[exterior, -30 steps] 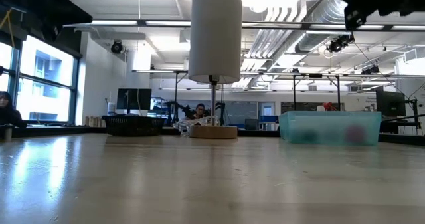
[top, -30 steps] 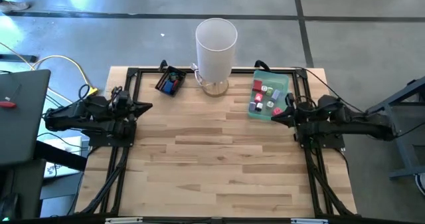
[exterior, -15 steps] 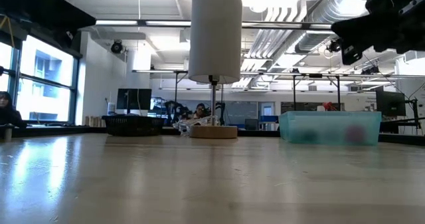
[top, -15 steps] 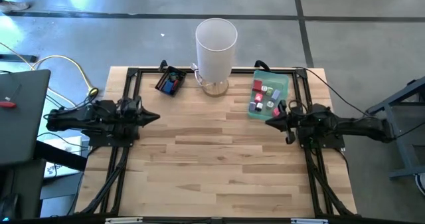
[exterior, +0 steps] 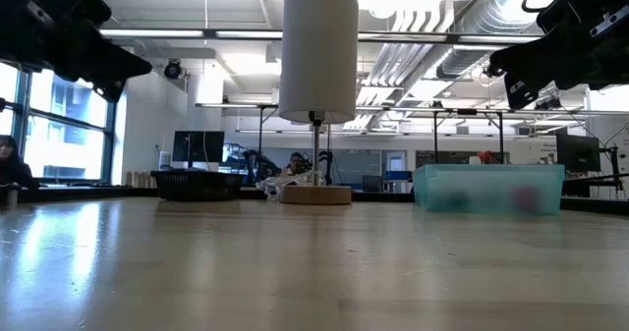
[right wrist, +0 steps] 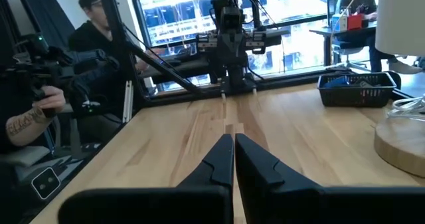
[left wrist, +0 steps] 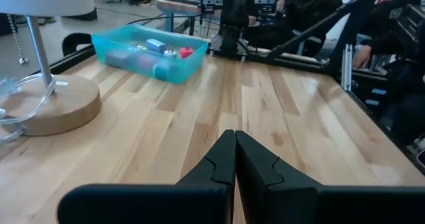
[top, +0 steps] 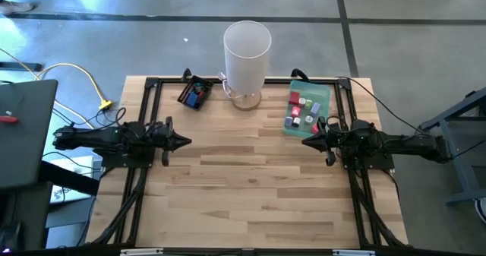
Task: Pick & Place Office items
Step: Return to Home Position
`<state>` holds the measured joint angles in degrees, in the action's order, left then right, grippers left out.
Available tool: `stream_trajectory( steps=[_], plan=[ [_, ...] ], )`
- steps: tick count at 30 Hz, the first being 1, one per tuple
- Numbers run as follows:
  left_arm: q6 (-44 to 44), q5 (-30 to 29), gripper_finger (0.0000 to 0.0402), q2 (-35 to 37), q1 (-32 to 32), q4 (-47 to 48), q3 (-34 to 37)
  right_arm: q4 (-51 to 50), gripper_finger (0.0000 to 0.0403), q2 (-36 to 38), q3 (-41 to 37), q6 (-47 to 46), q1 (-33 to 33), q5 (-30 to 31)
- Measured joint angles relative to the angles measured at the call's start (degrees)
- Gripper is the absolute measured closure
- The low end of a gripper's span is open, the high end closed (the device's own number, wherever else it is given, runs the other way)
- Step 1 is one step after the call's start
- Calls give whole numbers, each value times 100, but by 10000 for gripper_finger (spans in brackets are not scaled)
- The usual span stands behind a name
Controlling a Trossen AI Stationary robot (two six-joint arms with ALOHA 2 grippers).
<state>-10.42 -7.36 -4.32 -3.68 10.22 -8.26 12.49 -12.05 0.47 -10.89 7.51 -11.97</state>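
Office items [top: 302,110] lie sorted in two containers at the far edge of the table [top: 250,188]. Most sit in the translucent green bin [top: 325,95], to the right of the lamp [top: 247,47]. They are small blocks in red, pink, white, grey and blue, packed close together. A few blue and dark pieces sit in the black bin [top: 184,96], to the left of the lamp.

Left pincer [top: 182,142] hangs over the table's left side, pointing inward. Its fingers are pressed together and hold nothing. Right pincer [top: 307,142] mirrors it over the right side, just beside the green bin's near corner, likewise closed tight and empty.

Step in hand, judged from this layout: lowering the arms over the table, with sorting apparently complete.

Recommended procedure:
- Keep both pincers closed.
- Lower each arm on its own side.
- Stay clear of the table top.
- Give the right arm clearance from the green bin wall so the sorted pieces are not disturbed.
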Motion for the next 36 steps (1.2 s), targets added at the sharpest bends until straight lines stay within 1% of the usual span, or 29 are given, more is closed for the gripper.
stream_trajectory(
  steps=[3,6,10,12,17,22,29,36],
  plan=[
    [11,9,401,0,0,-47,94,-2,401,0,0,18,0,0],
    [-164,160,401,0,1,-163,245,-3,401,0,0,55,0,2],
    [-49,278,401,2,0,-1066,649,-6,401,0,-2,127,0,1],
    [18,253,401,-1,4,-1163,753,-4,401,0,-2,184,0,2],
    [33,232,401,-13,11,-1129,757,-38,401,0,-4,166,0,110],
    [200,230,401,-13,11,-1132,766,-322,401,0,-7,159,0,128],
    [223,225,401,-72,11,-1137,775,-628,401,0,-7,166,0,153],
    [776,213,401,-74,13,-1139,779,-826,401,-2,-11,176,0,146]
  ],
)
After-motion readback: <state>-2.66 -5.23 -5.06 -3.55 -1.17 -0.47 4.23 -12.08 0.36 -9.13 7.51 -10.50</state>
